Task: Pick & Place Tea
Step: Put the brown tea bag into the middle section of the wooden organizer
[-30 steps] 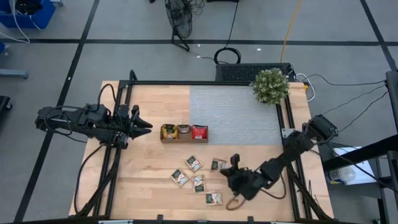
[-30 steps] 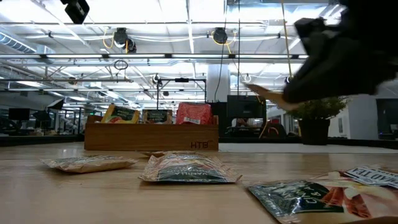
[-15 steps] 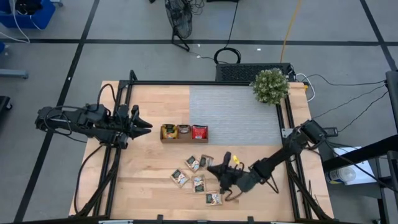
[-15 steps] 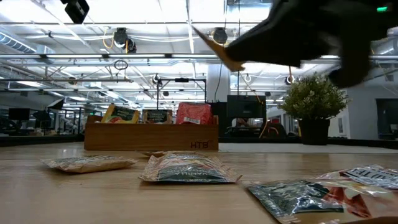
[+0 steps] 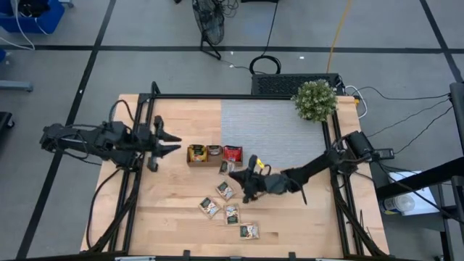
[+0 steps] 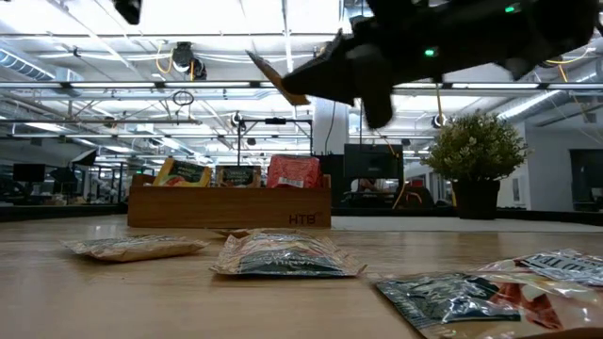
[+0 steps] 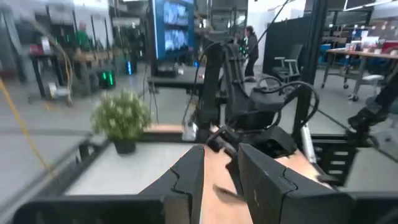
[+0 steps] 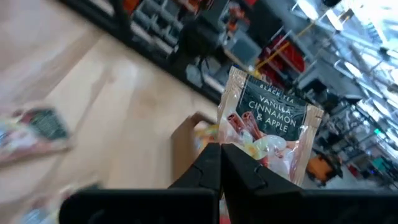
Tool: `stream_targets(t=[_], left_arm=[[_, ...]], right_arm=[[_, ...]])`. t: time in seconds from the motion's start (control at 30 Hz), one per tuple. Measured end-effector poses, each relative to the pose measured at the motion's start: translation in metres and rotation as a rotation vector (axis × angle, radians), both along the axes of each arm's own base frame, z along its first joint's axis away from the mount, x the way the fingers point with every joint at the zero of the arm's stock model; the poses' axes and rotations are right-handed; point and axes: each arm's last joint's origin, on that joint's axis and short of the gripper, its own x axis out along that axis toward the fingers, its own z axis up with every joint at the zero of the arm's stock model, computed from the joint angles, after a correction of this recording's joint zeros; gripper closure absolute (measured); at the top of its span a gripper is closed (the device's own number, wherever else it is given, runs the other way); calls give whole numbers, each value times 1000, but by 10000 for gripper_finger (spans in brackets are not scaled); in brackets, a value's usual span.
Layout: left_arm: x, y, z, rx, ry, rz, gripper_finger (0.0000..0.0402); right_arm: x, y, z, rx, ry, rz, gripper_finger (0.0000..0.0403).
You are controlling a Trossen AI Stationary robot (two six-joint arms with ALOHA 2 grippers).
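My right gripper [image 5: 243, 178] hangs above the table just near and right of the wooden tray [image 5: 214, 162], shut on a tea sachet [image 8: 271, 118] printed "Vanilla Cinnamon & Apple". The low view shows that sachet [image 6: 271, 75] edge-on, high above the tray [image 6: 229, 209]. Several more sachets [image 5: 225, 191] lie flat on the wood nearer the near edge. Orange, dark and red sachets [image 5: 232, 153] stand in the tray's compartments. My left gripper [image 5: 176, 142] waits open, left of the tray, off the table. My right gripper pinches the sachet between its two fingers [image 8: 210, 163] near the left end of its lower edge [image 8: 249, 148]. The sachet is lifted clear and stands out past the fingertips toward the tray, tilted, with its printed face to the wrist camera.
A potted plant [image 5: 315, 100] stands at the far right corner on the grey mat [image 5: 272, 134]. Black frame rails [image 5: 138, 188] run along the table's left and right sides. Bare wood lies left of the loose sachets.
My right gripper has carried the sachet through the air from the near right part of the table toward the far left, ending beside the tray, and stayed shut on it. My left gripper has turned about its wrist. The sachets on the table have not moved.
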Motion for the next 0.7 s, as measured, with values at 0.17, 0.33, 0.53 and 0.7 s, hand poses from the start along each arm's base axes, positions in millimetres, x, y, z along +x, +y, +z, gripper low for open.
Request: stream_targets(t=[0.17, 0.33, 0.53, 0.7], left_arm=[[32, -5, -16, -47, -58, -9, 300], [61, -7, -37, -38, 41, 7, 300], [91, -4, -59, -174, 148, 68, 290], [113, -2, -63, -267, 187, 95, 235]], right_arm=[[10, -27, 8, -5, -67, 2, 403], [13, -41, 10, -13, -81, -33, 403], [14, -46, 9, -41, -69, -48, 403], [14, -46, 10, -42, -72, -49, 403]])
